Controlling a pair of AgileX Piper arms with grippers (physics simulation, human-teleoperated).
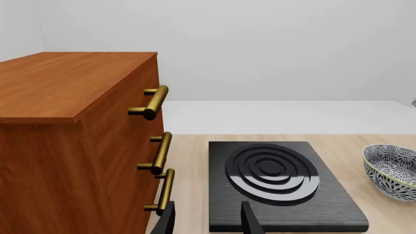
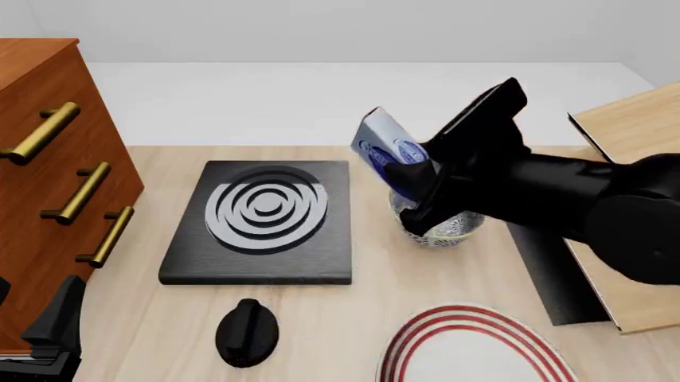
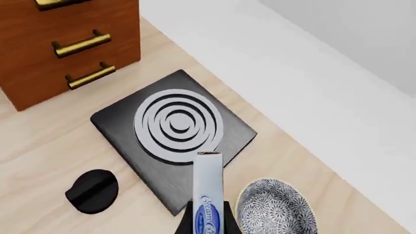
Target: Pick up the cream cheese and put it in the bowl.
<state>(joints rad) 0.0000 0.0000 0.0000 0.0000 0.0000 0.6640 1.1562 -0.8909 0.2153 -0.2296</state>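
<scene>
The cream cheese (image 2: 388,150) hangs tilted in the air just above the bowl (image 2: 438,225), clamped between the fingers of the right gripper (image 2: 416,177). The bowl stands on the wooden surface (image 2: 372,302) beside the black stove plate (image 2: 263,220). Near the wooden cabinet (image 2: 43,159), the left gripper (image 1: 206,219) hovers with fingers apart, gripping nothing.

Pale blue cream cheese (image 2: 384,151); blue-speckled bowl (image 3: 276,209).

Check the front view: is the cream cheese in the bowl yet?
No, the right gripper holds the cream cheese raised above the bowl.
</scene>
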